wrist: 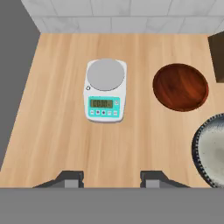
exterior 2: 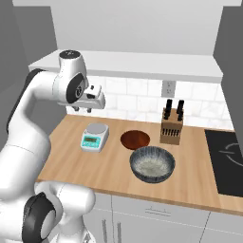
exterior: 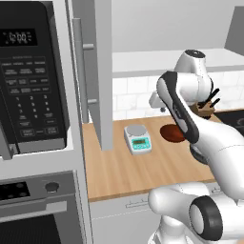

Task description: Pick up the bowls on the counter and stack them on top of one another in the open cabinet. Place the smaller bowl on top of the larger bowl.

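The shallow reddish-brown smaller bowl [exterior 2: 135,139] [wrist: 180,86] rests on the wooden counter [exterior 2: 111,168], right of a kitchen scale. Touching or nearly touching its front right is the wider charcoal-grey larger bowl [exterior 2: 152,163], speckled inside; the hand view cuts it off at the right edge [wrist: 213,151]. In the left base view my arm covers part of the brown bowl [exterior: 169,135] and most of the grey one. My gripper [exterior 2: 84,109] [wrist: 112,178] hangs high above the scale, open, with nothing between its fingers. The open cabinet's white shelf board [exterior: 143,59] [exterior 2: 142,61] runs above the counter, with its grey door [exterior: 102,71] swung out.
A white scale [wrist: 105,89] [exterior: 138,138] sits on the counter under the hand. A knife block [exterior 2: 171,126] stands by the tiled wall behind the bowls. A black cooktop [exterior 2: 228,159] lies at the right. Microwave [exterior: 28,71] and oven fill the left.
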Motion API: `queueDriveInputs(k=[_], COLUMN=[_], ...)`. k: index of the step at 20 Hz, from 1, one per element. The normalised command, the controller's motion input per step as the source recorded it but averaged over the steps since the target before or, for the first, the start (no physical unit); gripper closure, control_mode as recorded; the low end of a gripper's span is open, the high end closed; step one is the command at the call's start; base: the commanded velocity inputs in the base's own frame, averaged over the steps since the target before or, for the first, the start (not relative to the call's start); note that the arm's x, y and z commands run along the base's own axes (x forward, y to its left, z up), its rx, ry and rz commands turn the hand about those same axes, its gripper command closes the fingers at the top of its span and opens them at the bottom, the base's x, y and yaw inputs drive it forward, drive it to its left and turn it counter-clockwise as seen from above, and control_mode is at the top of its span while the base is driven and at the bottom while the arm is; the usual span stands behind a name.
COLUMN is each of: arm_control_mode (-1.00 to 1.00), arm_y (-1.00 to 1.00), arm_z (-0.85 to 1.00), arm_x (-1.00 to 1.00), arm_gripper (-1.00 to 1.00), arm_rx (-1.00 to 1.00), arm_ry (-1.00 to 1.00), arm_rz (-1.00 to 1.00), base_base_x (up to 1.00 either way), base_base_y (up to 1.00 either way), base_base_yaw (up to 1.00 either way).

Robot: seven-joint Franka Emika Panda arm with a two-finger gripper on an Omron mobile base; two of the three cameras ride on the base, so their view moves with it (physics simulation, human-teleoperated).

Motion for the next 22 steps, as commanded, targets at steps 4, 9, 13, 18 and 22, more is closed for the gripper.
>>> queueDriveInputs(k=[4, 9, 13, 18, 22], arm_control_mode=[-1.00, -1.00, -1.00, -1.00, -1.00], arm_y=[-0.27, -0.91, -1.00, -0.77, -0.06], arm_z=[-0.12, -0.36, -0.38, -0.53, -0.64], arm_x=[-0.29, -0.56, -0.04, 0.83, 1.00], arm_gripper=[-1.00, -1.00, -1.00, -1.00, -1.00], arm_rx=[0.01, 0.05, 0.01, -0.01, -0.17], arm_ry=[0.00, 0.00, -0.02, 0.06, 0.22], arm_rz=[-0.09, -0.10, 0.00, 0.15, 0.36], base_base_x=[0.00, 0.00, 0.00, 0.00, 0.00], base_base_y=[0.00, 0.00, 0.00, 0.00, 0.00], base_base_yaw=[0.00, 0.00, 0.00, 0.00, 0.00])
